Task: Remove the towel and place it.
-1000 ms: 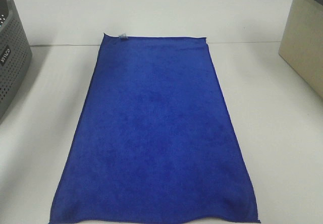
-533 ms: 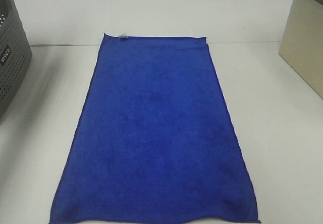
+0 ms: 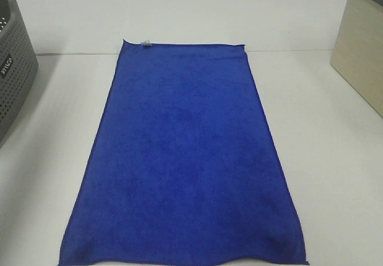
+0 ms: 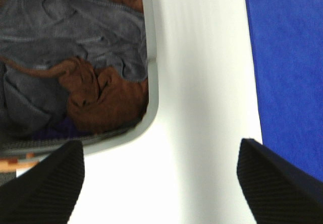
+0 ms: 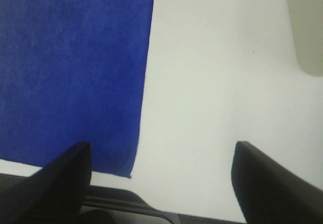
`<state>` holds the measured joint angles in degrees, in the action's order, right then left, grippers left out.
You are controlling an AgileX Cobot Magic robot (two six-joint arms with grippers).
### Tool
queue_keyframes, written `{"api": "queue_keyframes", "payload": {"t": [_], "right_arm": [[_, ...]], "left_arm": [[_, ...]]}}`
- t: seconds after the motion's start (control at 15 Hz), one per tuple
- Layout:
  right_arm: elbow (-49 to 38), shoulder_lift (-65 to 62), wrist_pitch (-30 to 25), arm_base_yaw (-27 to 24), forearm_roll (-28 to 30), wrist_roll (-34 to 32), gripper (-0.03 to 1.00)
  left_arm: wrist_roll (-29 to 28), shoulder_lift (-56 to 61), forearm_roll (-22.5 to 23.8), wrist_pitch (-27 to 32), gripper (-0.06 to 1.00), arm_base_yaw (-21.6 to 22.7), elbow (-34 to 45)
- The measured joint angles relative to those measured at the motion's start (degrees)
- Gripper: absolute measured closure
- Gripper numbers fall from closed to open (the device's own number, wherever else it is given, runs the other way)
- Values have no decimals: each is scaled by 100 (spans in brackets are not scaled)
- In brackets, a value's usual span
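The royal-blue towel (image 3: 185,158) lies spread flat down the middle of the white table, a small white tag (image 3: 144,42) at its far left corner. Neither gripper shows in the exterior high view. In the left wrist view my left gripper (image 4: 160,181) is open and empty above bare table, between the grey basket (image 4: 151,82) and the towel's edge (image 4: 287,72). In the right wrist view my right gripper (image 5: 160,176) is open and empty above bare table, beside the towel's corner (image 5: 75,72).
A dark grey perforated basket (image 3: 15,62) stands at the left edge; the left wrist view shows grey and brown cloths (image 4: 75,67) in it. A beige bin (image 3: 362,50) stands at the right, also in the right wrist view (image 5: 305,27).
A dark arm part seen at the top left one second ago has left the exterior high view. The towel has not moved.
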<state>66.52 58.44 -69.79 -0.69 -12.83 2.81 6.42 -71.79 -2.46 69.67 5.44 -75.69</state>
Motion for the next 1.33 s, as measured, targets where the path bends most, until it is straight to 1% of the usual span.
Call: {"api": "queue_keyframes", "payload": {"t": [0.13, 0.27, 0.4, 0.47, 0.6, 0.8, 0.93, 1.07, 1.27, 1.33], "right_arm": [[-980, -1123, 0, 0, -29, 0, 22], [-1684, -2194, 0, 0, -34, 0, 22], [-2366, -3186, 304, 0, 52, 63, 22], [-2630, -3587, 441, 0, 115, 166, 22], [-3105, -4309, 533, 0, 155, 395, 22], [-3621, -5065, 556, 0, 155, 636, 22], [-3965, -5426, 561, 0, 183, 773, 22], [-3999, -5529, 567, 0, 223, 791, 22], [-4011, -5535, 567, 0, 258, 814, 22], [-4011, -5535, 567, 0, 258, 814, 22]], "left_arm": [[-6, 940, 0, -223, 17, 0, 842], [-17, 1639, 6, -705, 17, 0, 1576], [-17, 2355, 11, -1283, 17, 0, 2366], [-17, 2704, 63, -1518, 17, 0, 2762], [-17, 3472, 206, -1874, 17, 0, 3558], [-17, 4744, 246, -2040, 17, 0, 4440], [-17, 5661, 246, -2200, 17, 0, 4750], [-11, 6400, 246, -2447, 17, 0, 4841], [-6, 7065, 120, -2349, 17, 0, 4801], [0, 7116, 11, -2091, 17, 0, 4681]]}}
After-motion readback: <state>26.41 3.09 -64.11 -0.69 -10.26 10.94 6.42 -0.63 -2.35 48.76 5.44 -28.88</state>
